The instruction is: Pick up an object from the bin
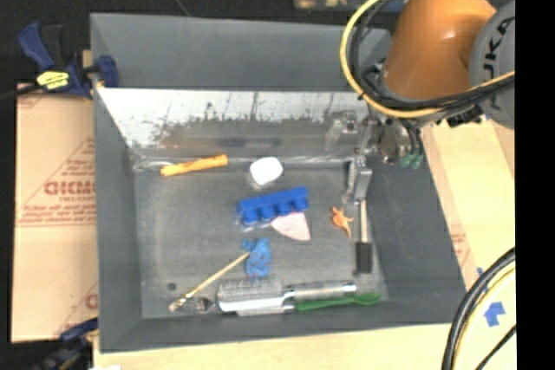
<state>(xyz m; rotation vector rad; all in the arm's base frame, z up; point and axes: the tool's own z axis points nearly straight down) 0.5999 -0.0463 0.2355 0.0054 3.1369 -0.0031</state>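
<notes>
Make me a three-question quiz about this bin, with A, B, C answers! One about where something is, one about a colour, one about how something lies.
1. Where is the green-handled brush? A by the bin wall at the picture's bottom; B in the middle; C by the far wall.
2. What colour is the bumpy block in the middle? A red; B blue; C white.
3. How does the orange stick lie? A flat; B upright; C propped on something else.

Answers: 1 A, its handle runs along that wall. 2 B, it is plainly blue. 3 A, its whole length rests on the floor.
</notes>
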